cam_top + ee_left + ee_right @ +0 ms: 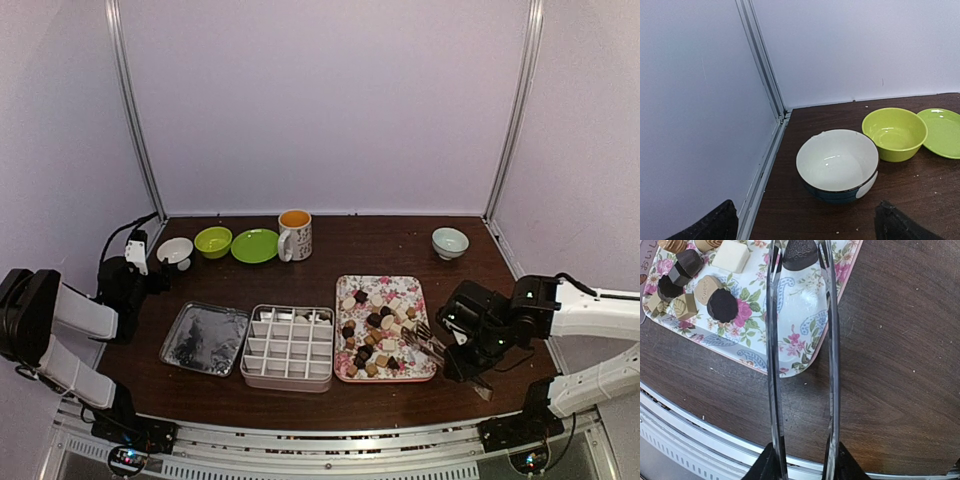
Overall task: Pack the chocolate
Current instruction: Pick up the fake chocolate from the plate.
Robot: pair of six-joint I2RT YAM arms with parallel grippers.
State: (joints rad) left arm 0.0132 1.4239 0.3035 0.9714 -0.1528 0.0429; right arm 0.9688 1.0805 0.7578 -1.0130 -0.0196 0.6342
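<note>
Right end effector (801, 466) grips tongs (771, 365) | left end effector (807, 227) apart | brown table (390, 240) | lilac walls (320, 100)

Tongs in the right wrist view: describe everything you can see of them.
The thin shiny metal tongs have two long narrow arms running nearly parallel. Their base is clamped between the right gripper's black fingers. They reach over the pink floral tray's corner; a dark brown chocolate piece sits between the arms near their far end.
</note>
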